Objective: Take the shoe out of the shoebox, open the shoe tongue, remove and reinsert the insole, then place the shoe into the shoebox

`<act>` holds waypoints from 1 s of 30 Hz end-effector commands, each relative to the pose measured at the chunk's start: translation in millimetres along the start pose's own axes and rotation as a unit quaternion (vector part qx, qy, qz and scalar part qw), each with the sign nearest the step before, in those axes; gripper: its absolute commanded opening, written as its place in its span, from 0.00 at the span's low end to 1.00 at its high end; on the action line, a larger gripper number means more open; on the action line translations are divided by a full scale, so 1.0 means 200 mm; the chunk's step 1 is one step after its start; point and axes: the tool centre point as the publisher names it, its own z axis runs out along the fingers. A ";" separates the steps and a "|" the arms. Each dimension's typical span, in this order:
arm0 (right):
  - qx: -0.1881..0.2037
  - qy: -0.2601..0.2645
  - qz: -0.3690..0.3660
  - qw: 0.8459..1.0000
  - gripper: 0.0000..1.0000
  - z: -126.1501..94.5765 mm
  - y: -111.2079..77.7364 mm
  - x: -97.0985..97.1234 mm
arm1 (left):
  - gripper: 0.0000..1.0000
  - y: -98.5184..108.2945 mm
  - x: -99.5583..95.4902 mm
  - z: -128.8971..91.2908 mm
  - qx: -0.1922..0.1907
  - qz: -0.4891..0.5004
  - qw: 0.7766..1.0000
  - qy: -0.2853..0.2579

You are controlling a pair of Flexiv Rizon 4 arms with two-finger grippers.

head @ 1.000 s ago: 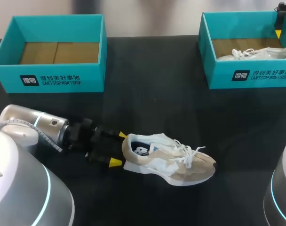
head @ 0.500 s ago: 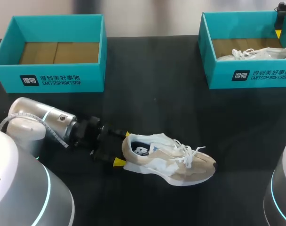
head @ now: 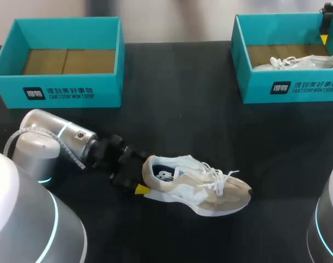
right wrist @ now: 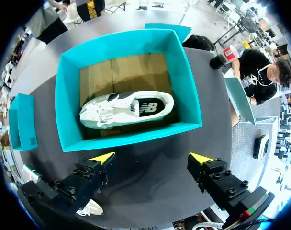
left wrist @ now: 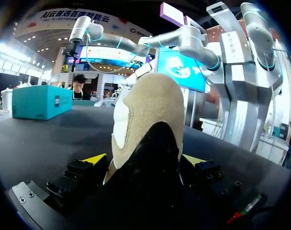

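Print in black, a square logo with lines of characters and letters beside it, runs along the front wall of each of two teal cardboard shoeboxes on the black table [head: 183,120]. One open, shoeless teal box [head: 57,93] stands well apart from both grippers. The other open teal box [head: 287,87] [right wrist: 69,96] lies ahead of the right gripper's fingers. Two shoes show. A white lace-up sneaker [head: 298,62] [right wrist: 126,109] lies on its sole inside that second box, its dark insole carrying a pale logo. A beige and white suede lace-up sneaker [head: 196,189] [left wrist: 145,120] lies out on the table on its sole, with a small white mark on its dark blue insole. The left gripper [head: 144,174] [left wrist: 144,160] lies low at this sneaker's heel, its fingers spread with the heel between the two yellow tips, toe pointing away ahead of them. The right gripper [right wrist: 152,158] hangs above the box with the white sneaker, fingers spread wide with nothing between them.
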 end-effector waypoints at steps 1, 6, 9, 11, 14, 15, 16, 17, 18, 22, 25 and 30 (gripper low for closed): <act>0.000 0.000 0.000 1.000 1.00 0.00 0.00 0.00 | 1.00 0.01 -0.01 0.02 0.000 -0.001 1.000 0.005; 0.000 0.000 0.000 1.000 1.00 0.00 0.00 0.00 | 1.00 0.00 -0.01 0.05 0.002 -0.002 1.000 0.014; 0.000 0.000 0.000 1.000 1.00 0.00 0.00 0.00 | 1.00 0.00 0.00 0.08 0.003 -0.002 1.000 0.018; 0.000 0.000 0.000 1.000 1.00 0.00 0.00 0.00 | 1.00 0.00 0.00 0.09 0.005 -0.001 1.000 0.021; 0.000 0.000 0.000 1.000 1.00 0.00 0.00 0.00 | 1.00 0.00 0.02 0.12 0.006 -0.001 1.000 0.025; 0.000 0.000 0.000 1.000 1.00 0.00 0.00 0.00 | 1.00 0.00 0.02 0.12 0.006 -0.001 1.000 0.025; 0.000 0.000 0.000 1.000 1.00 0.00 0.00 0.00 | 1.00 0.00 0.03 0.13 0.004 0.000 1.000 0.024; 0.000 0.000 0.000 1.000 1.00 0.00 0.00 0.00 | 1.00 0.00 0.03 0.13 0.007 -0.001 1.000 0.023; 0.000 0.000 0.000 1.000 1.00 0.00 0.00 0.00 | 1.00 0.00 0.03 0.13 0.009 -0.002 1.000 0.021; 0.000 0.000 0.000 1.000 1.00 0.00 0.00 0.00 | 1.00 0.00 0.04 0.15 0.012 -0.003 1.000 0.002; 0.000 0.000 0.000 1.000 1.00 0.00 0.00 0.00 | 1.00 -0.01 0.05 0.14 0.015 -0.004 1.000 -0.013; 0.000 0.000 0.000 1.000 1.00 0.00 0.00 0.00 | 1.00 -0.02 0.06 0.15 0.015 -0.004 1.000 -0.021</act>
